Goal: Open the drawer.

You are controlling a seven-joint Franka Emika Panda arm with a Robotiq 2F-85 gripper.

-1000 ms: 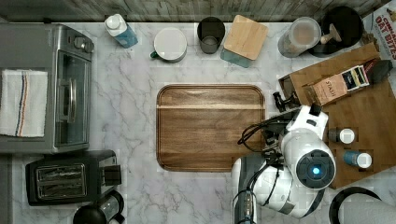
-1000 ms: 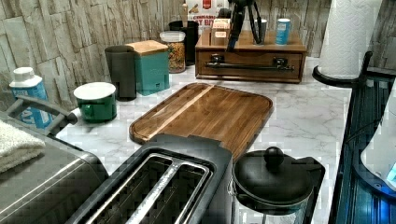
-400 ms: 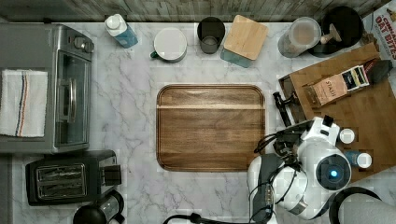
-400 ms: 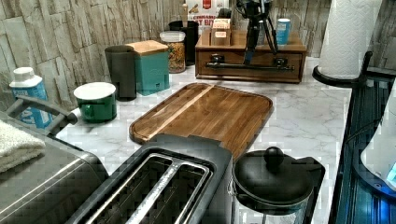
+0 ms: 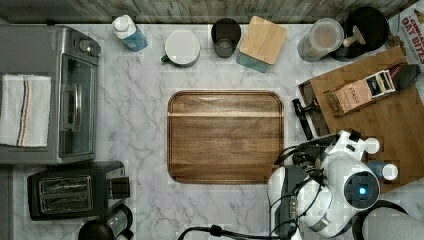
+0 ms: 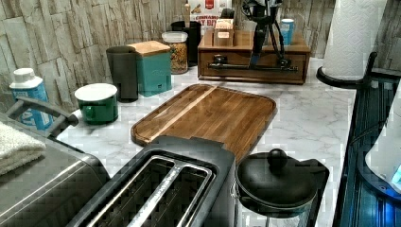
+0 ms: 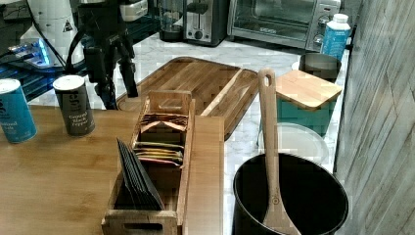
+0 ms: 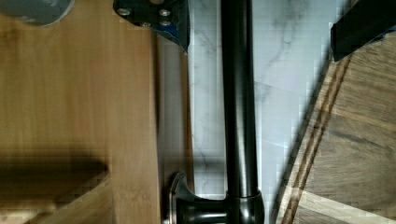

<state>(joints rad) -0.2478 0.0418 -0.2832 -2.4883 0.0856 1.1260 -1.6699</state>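
Your black two-fingered claw (image 8: 259, 28) stands open astride the long black bar handle (image 8: 239, 107) of the shallow light-brown bamboo drawer (image 6: 253, 66), fingers not touching it.

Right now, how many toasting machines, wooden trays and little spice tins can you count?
Toasting machines: 2, the silver toaster oven and the black two-slot toaster.
Wooden trays: 1, the dark rounded-corner wooden tray.
Spice tins: 2, the blue round tin and the grey black-pepper tin.
Total: 5.
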